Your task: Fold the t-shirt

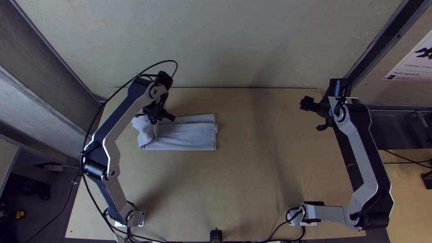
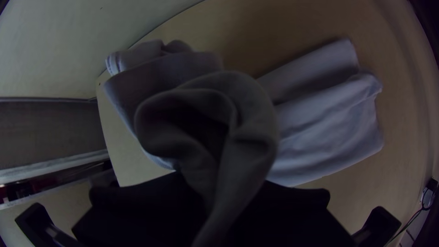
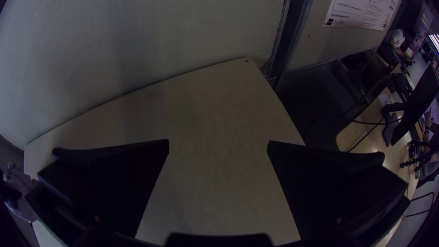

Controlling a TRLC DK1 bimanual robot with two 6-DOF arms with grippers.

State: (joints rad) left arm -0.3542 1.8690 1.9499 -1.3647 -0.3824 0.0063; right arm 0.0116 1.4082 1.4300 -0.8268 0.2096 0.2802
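T-shirt (image 1: 189,137) lies as a long folded strip on the table's (image 1: 243,193) left far part, its left end bunched where the left gripper (image 2: 222,183) clamps a pinch of cloth – probably a late crosswise fold. Next move likely calls for bringing that end rightward and laying it flat – right gripper (image 3: 218,142) hangs at the right, fingers wide apart

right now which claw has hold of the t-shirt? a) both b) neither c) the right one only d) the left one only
d, since the left claw has a bunched part of the t-shirt pinched between its fingers, while the right claw stands open, well away from the cloth
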